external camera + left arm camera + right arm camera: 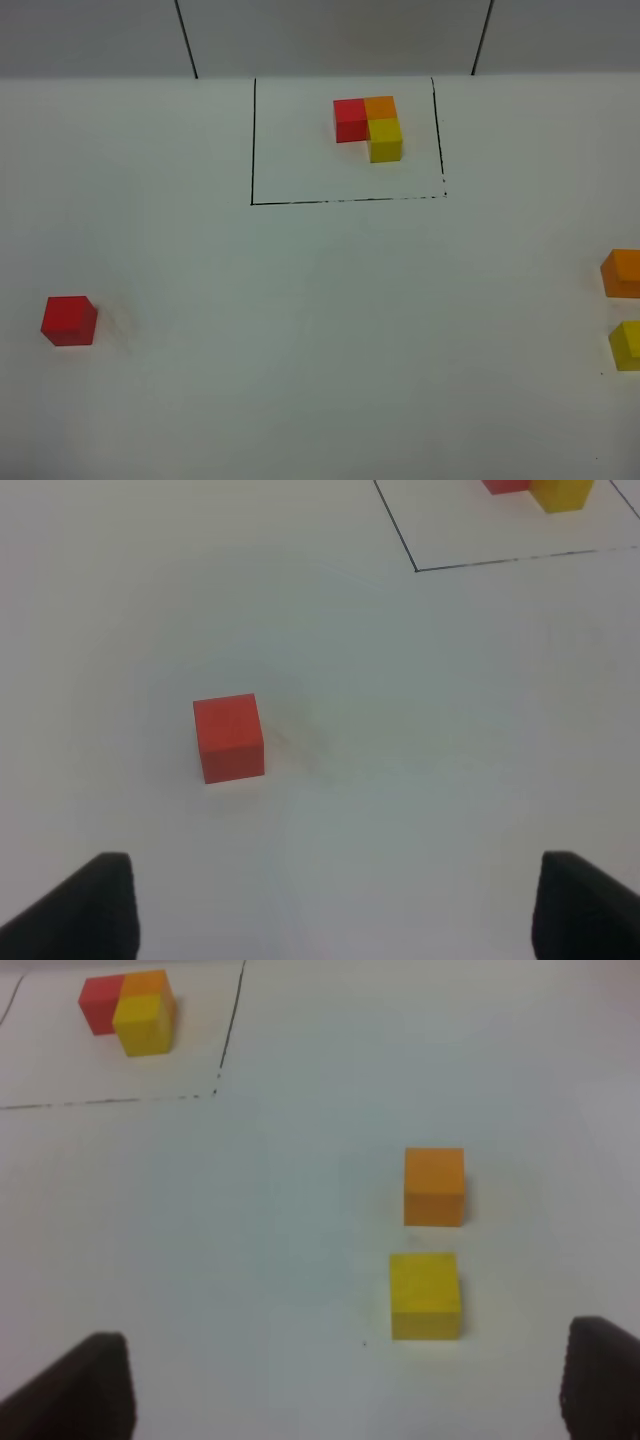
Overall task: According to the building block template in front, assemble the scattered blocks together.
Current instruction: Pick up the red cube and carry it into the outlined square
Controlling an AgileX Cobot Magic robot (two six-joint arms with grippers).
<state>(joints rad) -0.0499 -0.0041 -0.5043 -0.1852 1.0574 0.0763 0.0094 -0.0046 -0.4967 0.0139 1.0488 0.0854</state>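
Observation:
The building block template [368, 127] is a red, orange and yellow L inside a black drawn rectangle at the back middle of the table; it also shows in the right wrist view, template [130, 1010]. A loose red cube [69, 321] lies at the front left, red cube [229, 737]. At the right edge lie an orange cube [622, 272] and a yellow cube [627, 345], orange cube [434, 1186] and yellow cube [425, 1295]. My left gripper [330, 910] is open, short of the red cube. My right gripper [345, 1390] is open, short of the yellow cube. Neither touches anything.
The white table [330, 330] ends at a grey back wall [330, 35] with two dark vertical lines. The drawn rectangle's front line [345, 201] runs across the middle. No arm shows in the exterior high view.

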